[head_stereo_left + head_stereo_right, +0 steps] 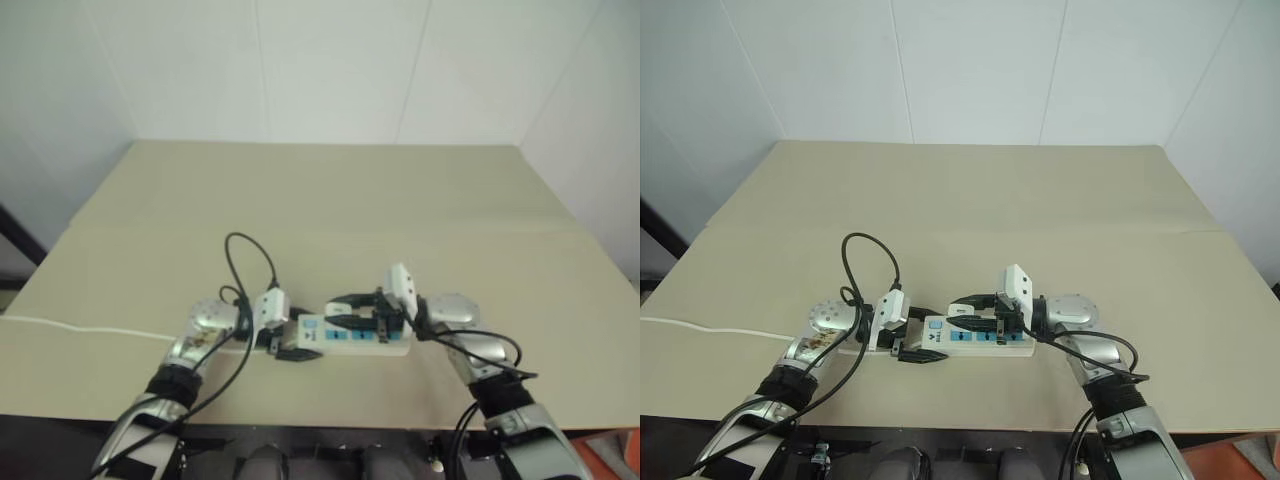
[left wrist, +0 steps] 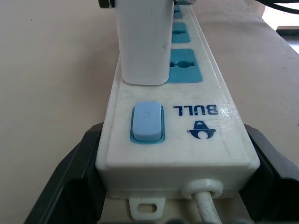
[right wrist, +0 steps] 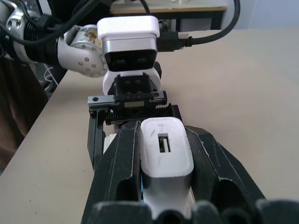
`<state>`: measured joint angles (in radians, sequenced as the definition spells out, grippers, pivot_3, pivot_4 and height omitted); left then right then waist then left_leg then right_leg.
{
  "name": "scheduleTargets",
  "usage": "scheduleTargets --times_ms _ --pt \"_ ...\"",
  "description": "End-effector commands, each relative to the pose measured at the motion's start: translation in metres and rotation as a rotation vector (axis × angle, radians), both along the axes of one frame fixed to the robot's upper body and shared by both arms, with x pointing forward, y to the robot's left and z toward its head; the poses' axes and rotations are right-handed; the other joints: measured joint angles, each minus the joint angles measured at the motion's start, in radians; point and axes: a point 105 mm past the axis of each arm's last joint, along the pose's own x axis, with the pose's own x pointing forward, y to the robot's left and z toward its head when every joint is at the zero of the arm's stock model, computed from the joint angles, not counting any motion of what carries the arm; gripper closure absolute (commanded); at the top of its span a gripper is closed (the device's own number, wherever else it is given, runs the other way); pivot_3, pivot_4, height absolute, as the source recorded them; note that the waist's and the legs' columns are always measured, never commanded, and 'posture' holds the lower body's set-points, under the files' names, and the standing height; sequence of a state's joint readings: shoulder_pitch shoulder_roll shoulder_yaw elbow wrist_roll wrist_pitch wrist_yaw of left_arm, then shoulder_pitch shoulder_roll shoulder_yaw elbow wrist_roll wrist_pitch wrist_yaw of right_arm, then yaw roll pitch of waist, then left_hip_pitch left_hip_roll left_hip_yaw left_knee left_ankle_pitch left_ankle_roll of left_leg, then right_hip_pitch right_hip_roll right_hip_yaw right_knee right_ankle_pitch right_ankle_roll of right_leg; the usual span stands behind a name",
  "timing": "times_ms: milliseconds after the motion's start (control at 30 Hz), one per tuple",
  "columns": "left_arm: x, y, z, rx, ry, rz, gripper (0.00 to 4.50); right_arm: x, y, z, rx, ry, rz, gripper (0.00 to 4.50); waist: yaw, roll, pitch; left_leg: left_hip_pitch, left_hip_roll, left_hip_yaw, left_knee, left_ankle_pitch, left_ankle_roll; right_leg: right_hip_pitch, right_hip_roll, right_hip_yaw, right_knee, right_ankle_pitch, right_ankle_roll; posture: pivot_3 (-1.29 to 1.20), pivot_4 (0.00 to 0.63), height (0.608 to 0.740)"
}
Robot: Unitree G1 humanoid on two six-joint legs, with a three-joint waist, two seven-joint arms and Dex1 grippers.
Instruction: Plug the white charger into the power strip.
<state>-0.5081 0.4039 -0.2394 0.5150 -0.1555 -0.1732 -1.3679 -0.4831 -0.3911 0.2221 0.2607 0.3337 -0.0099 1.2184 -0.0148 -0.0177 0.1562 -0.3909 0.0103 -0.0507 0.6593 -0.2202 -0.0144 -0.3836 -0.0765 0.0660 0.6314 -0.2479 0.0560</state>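
The power strip (image 2: 187, 140) lies flat on the tan table, near its front edge (image 1: 360, 345). My left gripper (image 2: 170, 135) is closed around its switch end, one black finger (image 2: 70, 186) on each long side. The white charger (image 2: 140, 42) stands upright on the strip's top face, over the socket closest to the blue switch. Its prongs are hidden and its base looks flush with the strip. My right gripper (image 3: 161, 130) reaches in from the right and is shut on the charger (image 3: 166, 154), one finger on each side of it.
The strip's thin white cord (image 1: 80, 328) runs left across the table (image 1: 330, 200) to its edge. Black cables (image 1: 250, 260) from my left wrist loop above the table behind the left gripper. White walls stand behind the far edge.
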Motion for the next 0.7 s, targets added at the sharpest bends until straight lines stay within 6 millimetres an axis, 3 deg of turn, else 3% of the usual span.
scheduleTargets --times_ms 33,433,700 --pt "-0.014 0.005 -0.022 0.089 0.075 -0.047 1.19 -0.004 -0.001 -0.037 -0.118 0.112 -0.008 3.30 -0.003 0.000 -0.001 0.001 0.000 0.000 0.000 0.000 0.000 0.000 0.000 0.000 0.000 0.000 0.000 0.00 0.150 0.740" --pt "-0.013 0.004 -0.022 0.087 0.073 -0.043 1.19 -0.009 0.001 -0.047 -0.155 0.138 0.013 3.30 -0.006 -0.001 -0.006 0.003 0.002 0.001 -0.001 0.000 0.000 0.002 0.001 0.000 0.000 -0.001 0.000 0.00 0.150 0.740" --pt "-0.013 0.003 -0.022 0.082 0.072 -0.043 1.19 -0.015 0.007 -0.045 -0.189 0.126 0.050 0.67 -0.005 -0.005 -0.010 0.002 0.002 0.001 -0.001 0.000 0.000 0.001 0.002 0.001 0.000 -0.001 0.000 0.00 0.150 0.740"
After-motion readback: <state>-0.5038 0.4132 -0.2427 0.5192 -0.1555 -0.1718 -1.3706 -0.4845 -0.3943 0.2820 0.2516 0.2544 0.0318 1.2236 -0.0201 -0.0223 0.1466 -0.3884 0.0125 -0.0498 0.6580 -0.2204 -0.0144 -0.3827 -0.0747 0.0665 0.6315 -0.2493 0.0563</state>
